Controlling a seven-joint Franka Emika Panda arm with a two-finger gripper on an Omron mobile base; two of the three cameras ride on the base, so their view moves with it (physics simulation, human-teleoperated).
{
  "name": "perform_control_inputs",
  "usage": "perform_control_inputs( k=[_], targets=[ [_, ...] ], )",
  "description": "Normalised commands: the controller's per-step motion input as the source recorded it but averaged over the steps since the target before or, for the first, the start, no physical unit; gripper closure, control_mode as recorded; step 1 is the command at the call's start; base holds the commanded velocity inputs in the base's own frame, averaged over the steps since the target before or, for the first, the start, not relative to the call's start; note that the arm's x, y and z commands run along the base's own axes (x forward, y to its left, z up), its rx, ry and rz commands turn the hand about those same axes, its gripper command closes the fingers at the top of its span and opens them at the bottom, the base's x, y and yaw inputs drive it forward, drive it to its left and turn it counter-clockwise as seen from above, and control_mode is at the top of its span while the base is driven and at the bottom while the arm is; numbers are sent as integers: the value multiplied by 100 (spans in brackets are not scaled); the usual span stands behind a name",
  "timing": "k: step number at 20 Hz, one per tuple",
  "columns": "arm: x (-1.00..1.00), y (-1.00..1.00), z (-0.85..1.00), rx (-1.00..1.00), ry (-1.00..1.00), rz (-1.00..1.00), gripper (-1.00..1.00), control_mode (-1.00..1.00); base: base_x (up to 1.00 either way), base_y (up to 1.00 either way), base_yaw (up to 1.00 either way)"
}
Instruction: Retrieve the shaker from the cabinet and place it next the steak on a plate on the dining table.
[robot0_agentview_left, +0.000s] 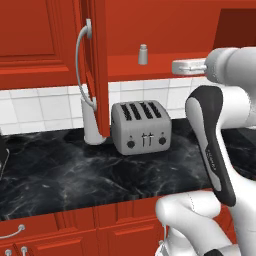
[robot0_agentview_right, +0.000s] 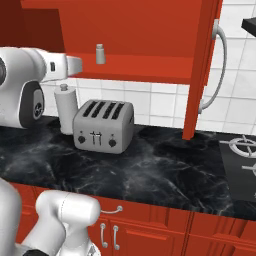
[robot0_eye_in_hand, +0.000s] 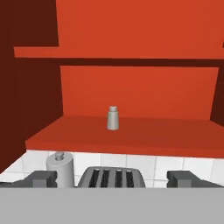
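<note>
The small grey shaker (robot0_agentview_left: 143, 54) (robot0_agentview_right: 100, 54) (robot0_eye_in_hand: 113, 118) stands upright on the lower shelf (robot0_eye_in_hand: 131, 135) of the open red cabinet. The cabinet's panelled door (robot0_agentview_left: 97, 65) (robot0_agentview_right: 200, 70) is swung out, and its curved silver handle (robot0_agentview_left: 81, 62) shows. My gripper (robot0_eye_in_hand: 113, 179) is open, with its fingertips (robot0_eye_in_hand: 41, 178) wide apart. It hangs in front of the cabinet at about shelf height, well short of the shaker, and holds nothing. The white hand (robot0_agentview_left: 189, 66) (robot0_agentview_right: 67, 66) points toward the shelf. The steak, the plate and the dining table are out of view.
A grey four-slot toaster (robot0_agentview_left: 141, 126) (robot0_agentview_right: 103, 125) sits on the black marble wall counter (robot0_agentview_left: 75, 170) under the cabinet. Beside it stands a white paper towel roll (robot0_agentview_left: 92, 122) (robot0_agentview_right: 66, 110). A stove burner (robot0_agentview_right: 242, 150) lies at the right. Red drawers (robot0_agentview_right: 150, 230) front the counter.
</note>
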Motion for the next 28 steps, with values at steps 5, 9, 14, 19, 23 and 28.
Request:
perform_control_inputs(
  k=[5,9,14,19,23,28],
  targets=[
    [32,0,0,-1,1,0,-100,-100,0,0,0],
    [36,0,-2,0,1,0,-100,-100,0,0,0],
    [50,0,-13,0,0,0,-100,-100,0,0,0],
    [47,0,-15,0,-3,0,-100,-100,0,0,0],
    [41,0,-17,0,-5,0,-100,-100,0,0,0],
    [29,0,-10,0,-4,0,-100,-100,0,0,0]
  ],
)
